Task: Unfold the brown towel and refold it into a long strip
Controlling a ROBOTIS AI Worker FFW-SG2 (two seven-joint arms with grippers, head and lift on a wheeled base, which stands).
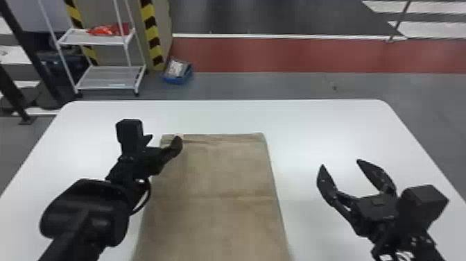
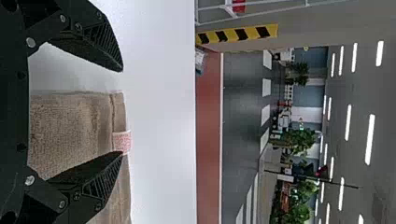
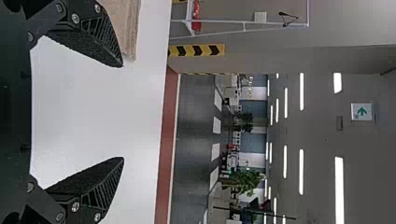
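The brown towel point(image 1: 222, 173) lies flat on the white table as a long rectangle, with crease lines across it. My left gripper point(image 1: 163, 139) stands open at its far left corner, one finger over the towel by a small pale tag. In the left wrist view the towel point(image 2: 70, 126) lies partly between the fingers of my left gripper point(image 2: 122, 112), and the tag point(image 2: 122, 142) is beside one fingertip. Right of the towel, my right gripper point(image 1: 339, 162) is open over bare table. The right wrist view has the towel's corner point(image 3: 128, 28) near one finger of my right gripper point(image 3: 123, 112).
The white table point(image 1: 329, 121) reaches past the towel on its far, left and right sides. Beyond the table, a white rack point(image 1: 111, 78) and a blue bin point(image 1: 177, 72) stand on the floor.
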